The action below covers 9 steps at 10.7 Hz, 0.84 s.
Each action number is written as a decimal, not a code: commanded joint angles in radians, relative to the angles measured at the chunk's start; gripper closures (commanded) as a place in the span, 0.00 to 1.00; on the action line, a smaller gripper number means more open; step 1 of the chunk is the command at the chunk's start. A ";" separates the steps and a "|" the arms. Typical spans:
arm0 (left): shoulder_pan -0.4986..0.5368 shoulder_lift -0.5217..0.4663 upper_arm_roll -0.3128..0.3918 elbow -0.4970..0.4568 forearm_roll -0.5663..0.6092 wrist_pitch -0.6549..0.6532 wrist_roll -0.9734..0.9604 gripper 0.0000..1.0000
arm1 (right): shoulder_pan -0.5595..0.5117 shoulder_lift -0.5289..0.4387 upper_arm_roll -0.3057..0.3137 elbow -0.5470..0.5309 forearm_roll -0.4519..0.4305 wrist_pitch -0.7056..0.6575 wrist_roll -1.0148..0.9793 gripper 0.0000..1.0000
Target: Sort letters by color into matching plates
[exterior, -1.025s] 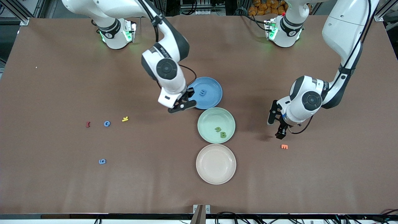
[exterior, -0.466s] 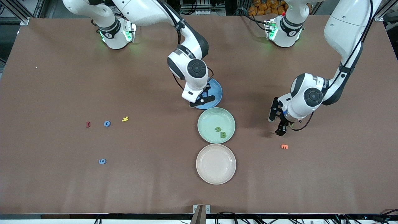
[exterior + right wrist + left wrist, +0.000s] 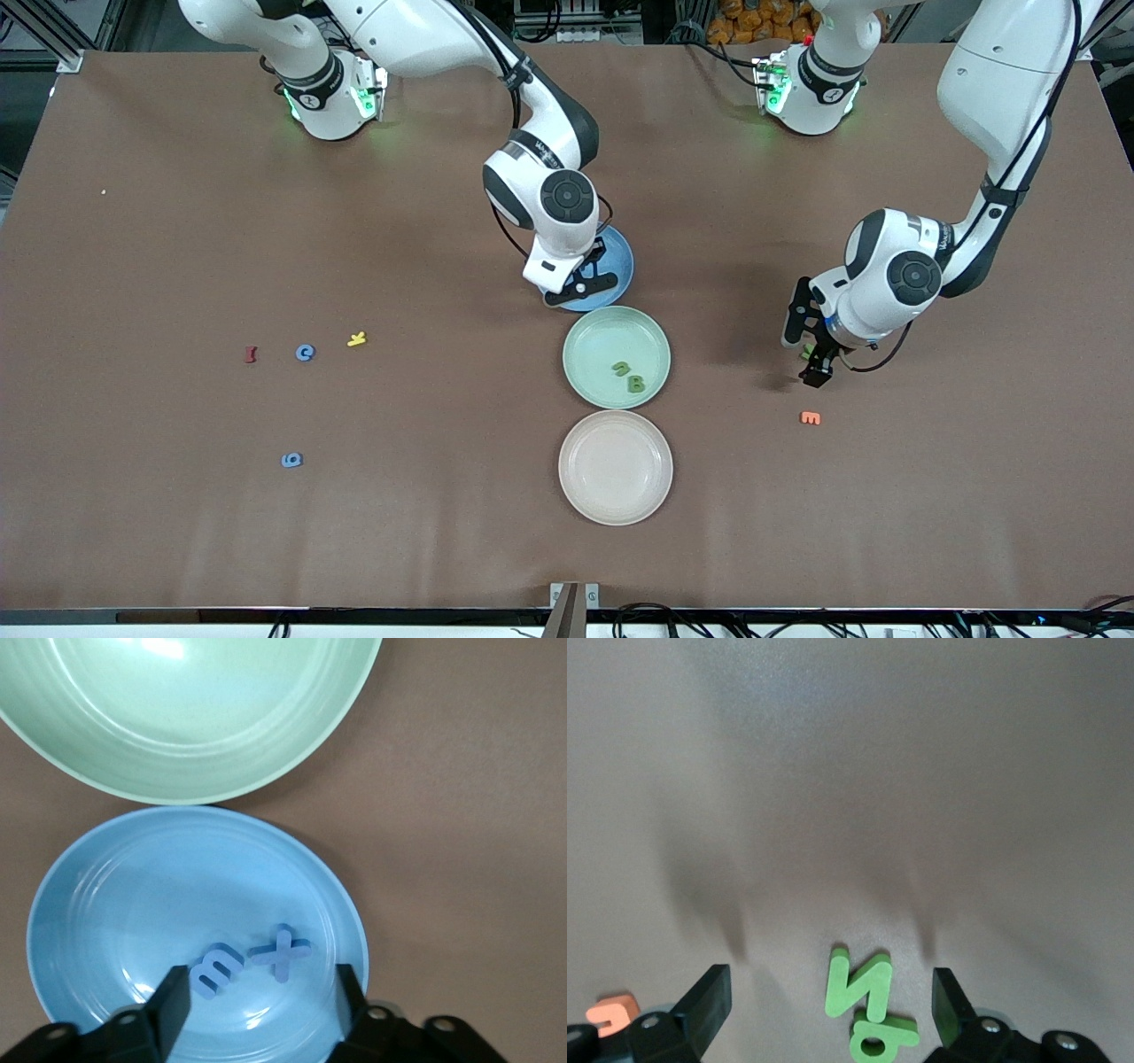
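My right gripper [image 3: 580,285] hangs low over the blue plate [image 3: 620,261], open, nothing in it. In the right wrist view a blue "m" [image 3: 217,969] and a blue "x" [image 3: 281,952] lie flat in the blue plate [image 3: 106,904] between the spread fingers. The green plate [image 3: 585,332] holds two green letters [image 3: 622,367] [image 3: 635,384]. My left gripper [image 3: 808,350] is open just above the table toward the left arm's end. Two green letters, an "N" [image 3: 857,983] and a rounder one [image 3: 881,1036] touching it, lie on the table between its fingers. Two blue letters [image 3: 305,353] [image 3: 291,460] lie toward the right arm's end.
A cream-white plate [image 3: 576,439] stands nearer the front camera than the green plate. An orange piece [image 3: 810,417] lies just nearer the camera than my left gripper. A yellow piece [image 3: 356,338] and a red piece [image 3: 251,354] lie beside the blue letter.
My right gripper swung in over the blue plate and opened; a blue "x" now lies beside the "m". My left gripper drifted slightly toward the left arm's end.
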 commanded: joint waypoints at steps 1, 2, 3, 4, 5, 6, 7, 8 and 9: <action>0.011 -0.017 -0.014 -0.022 0.018 0.014 0.017 0.02 | -0.046 -0.032 0.001 0.004 0.001 -0.027 -0.036 0.00; 0.011 -0.015 -0.014 -0.020 0.018 0.014 0.017 0.02 | -0.077 -0.055 0.001 -0.007 0.001 -0.047 -0.053 0.00; 0.010 -0.007 -0.014 -0.019 0.018 0.015 0.018 0.02 | -0.107 -0.077 -0.001 -0.027 0.000 -0.055 -0.052 0.00; 0.011 -0.003 -0.014 -0.017 0.019 0.017 0.018 0.03 | -0.143 -0.100 -0.002 -0.047 -0.002 -0.058 -0.053 0.00; 0.011 -0.003 -0.014 -0.019 0.019 0.024 0.020 0.04 | -0.179 -0.124 -0.004 -0.068 -0.008 -0.059 -0.056 0.00; 0.011 -0.003 -0.012 -0.019 0.021 0.024 0.020 0.05 | -0.228 -0.146 -0.004 -0.085 -0.031 -0.061 -0.068 0.00; 0.011 -0.001 -0.012 -0.019 0.021 0.024 0.021 0.06 | -0.274 -0.160 -0.004 -0.099 -0.040 -0.061 -0.085 0.00; 0.011 -0.001 -0.012 -0.019 0.021 0.024 0.021 0.07 | -0.325 -0.161 -0.004 -0.099 -0.042 -0.059 -0.104 0.00; 0.013 -0.001 -0.012 -0.017 0.022 0.024 0.029 0.09 | -0.376 -0.163 -0.004 -0.097 -0.045 -0.053 -0.107 0.00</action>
